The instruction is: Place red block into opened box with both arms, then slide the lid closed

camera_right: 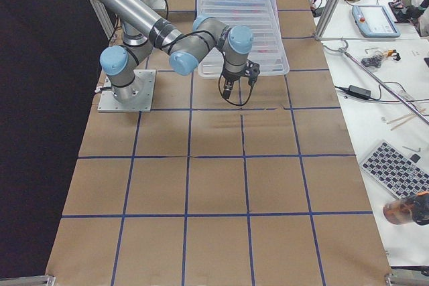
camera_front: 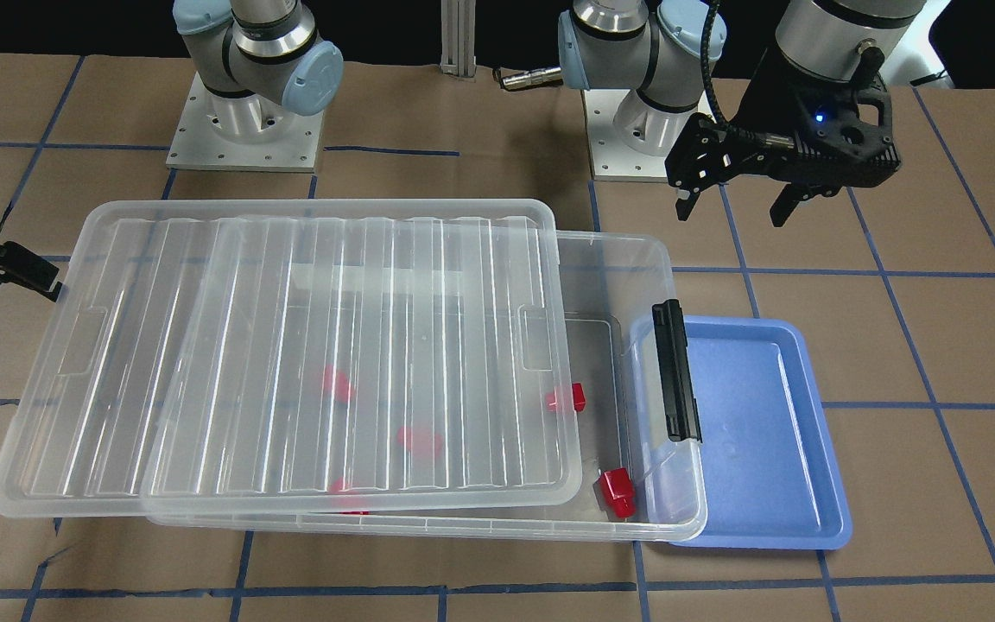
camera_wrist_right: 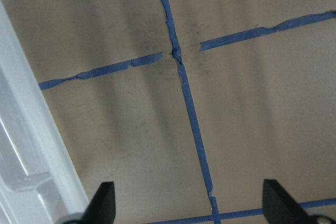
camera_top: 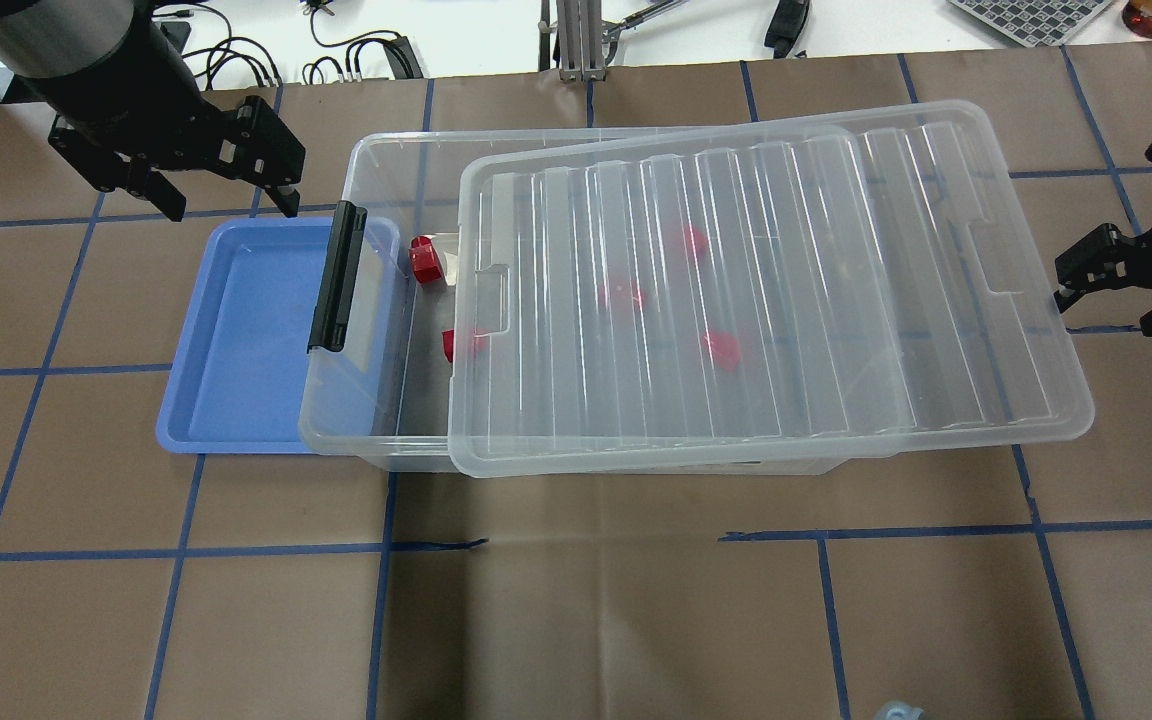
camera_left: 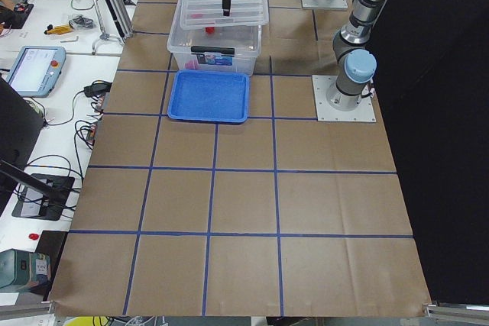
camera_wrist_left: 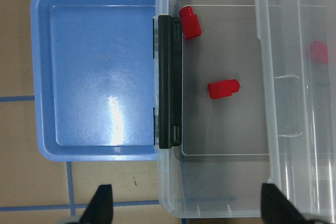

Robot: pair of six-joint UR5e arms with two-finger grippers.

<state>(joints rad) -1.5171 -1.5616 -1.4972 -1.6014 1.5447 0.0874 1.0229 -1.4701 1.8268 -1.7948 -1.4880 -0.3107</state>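
Note:
The clear box (camera_top: 351, 405) lies across the table, its black latch (camera_top: 336, 280) at the end over the blue tray. The ridged lid (camera_top: 786, 280) rests on it, shifted and skewed away from the latch end, so a strip stays uncovered. Two red blocks (camera_top: 425, 260) (camera_top: 456, 345) lie in that strip, also seen as red blocks (camera_wrist_left: 189, 22) (camera_wrist_left: 223, 88) in the left wrist view. Others show blurred beneath the lid (camera_front: 290, 345). My left gripper (camera_top: 228, 205) hangs open and empty behind the tray. My right gripper (camera_top: 1106, 312) is open beside the lid's far short end, touching it.
A blue tray (camera_top: 236, 330) sits partly under the box's latch end and holds nothing. Brown paper with blue tape lines covers the table (camera_top: 576, 600). Cables and equipment lie beyond the edge opposite the arm bases. Both arm bases (camera_front: 243, 130) stand behind the box.

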